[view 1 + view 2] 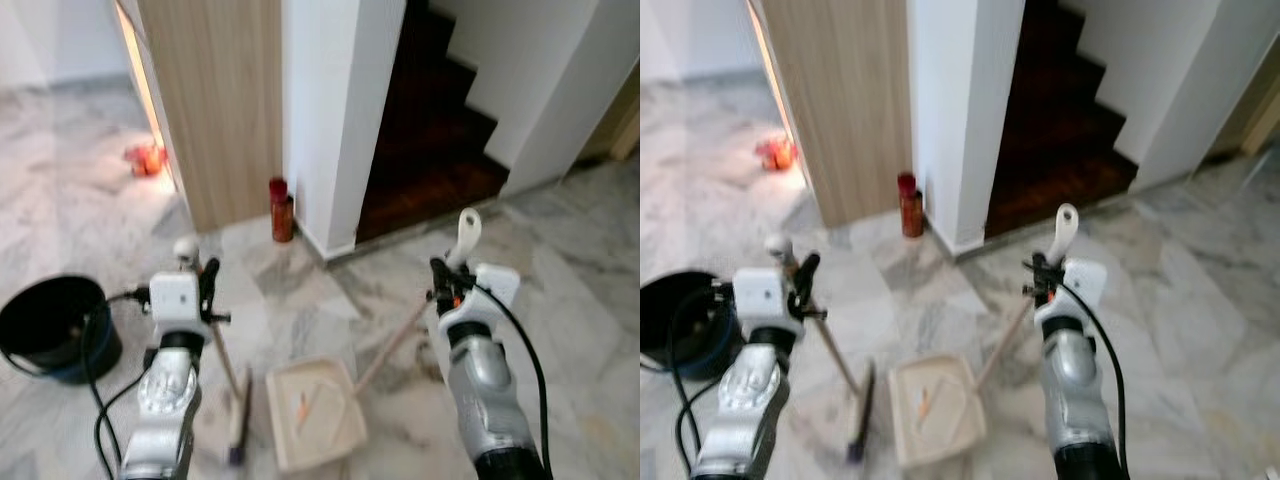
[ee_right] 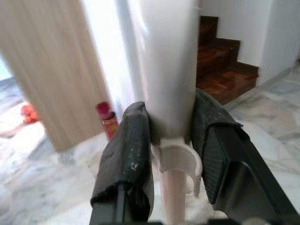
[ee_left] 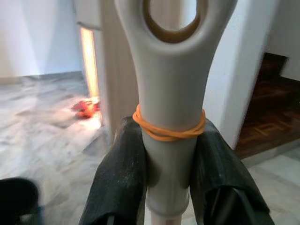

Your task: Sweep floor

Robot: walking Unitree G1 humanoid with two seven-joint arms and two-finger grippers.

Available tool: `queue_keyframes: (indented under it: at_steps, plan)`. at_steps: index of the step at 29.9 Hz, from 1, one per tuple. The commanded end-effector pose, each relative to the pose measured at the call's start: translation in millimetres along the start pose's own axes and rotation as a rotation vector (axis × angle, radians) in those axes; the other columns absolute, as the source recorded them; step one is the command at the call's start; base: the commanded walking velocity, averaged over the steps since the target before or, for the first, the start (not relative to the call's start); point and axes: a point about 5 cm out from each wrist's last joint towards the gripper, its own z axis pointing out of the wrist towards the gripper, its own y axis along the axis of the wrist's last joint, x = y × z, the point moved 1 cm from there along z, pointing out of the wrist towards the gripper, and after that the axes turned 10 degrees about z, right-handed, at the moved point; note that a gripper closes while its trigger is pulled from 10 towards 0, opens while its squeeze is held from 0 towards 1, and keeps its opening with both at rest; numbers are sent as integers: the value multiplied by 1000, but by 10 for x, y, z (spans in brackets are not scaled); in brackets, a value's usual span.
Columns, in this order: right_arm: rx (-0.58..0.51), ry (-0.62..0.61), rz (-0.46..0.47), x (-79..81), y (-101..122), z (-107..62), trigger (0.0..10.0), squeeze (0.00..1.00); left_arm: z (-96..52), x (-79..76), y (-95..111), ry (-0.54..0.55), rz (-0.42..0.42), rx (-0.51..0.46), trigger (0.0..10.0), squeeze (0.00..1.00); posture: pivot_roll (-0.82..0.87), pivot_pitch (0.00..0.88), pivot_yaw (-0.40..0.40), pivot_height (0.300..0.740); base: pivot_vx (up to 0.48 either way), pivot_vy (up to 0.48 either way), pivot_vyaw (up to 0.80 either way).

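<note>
While the dustpan [image 1: 312, 408] lay flat on the marble floor [image 1: 590, 290], the right gripper [image 2: 169, 136] held the grey grip of its long handle [image 1: 463, 238], fingers [image 2: 127, 159] closed against both sides. Left of the dustpan, the broom [image 1: 238, 420] stood with its bristles on the floor; the left gripper [image 3: 169, 164] clamped the broom's handle top [image 3: 171, 61] just below an orange rubber band [image 3: 168, 131]. Farther left stood a black bucket [image 1: 55, 325]; beyond the dustpan, a red can [image 1: 281, 210] stood by the wall.
</note>
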Motion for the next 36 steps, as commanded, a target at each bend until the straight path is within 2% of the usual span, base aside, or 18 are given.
queue_keyframes:
  at_steps: [1,36]
  plan:
    - [-66,8,15,10,166,51,10000,0,47,32,125,11,21,-59,10000,0,80,8,-55,740,0,412,0]
    - [-64,8,19,42,176,73,10000,0,67,23,138,12,16,-58,10000,0,79,40,-58,740,0,414,0]
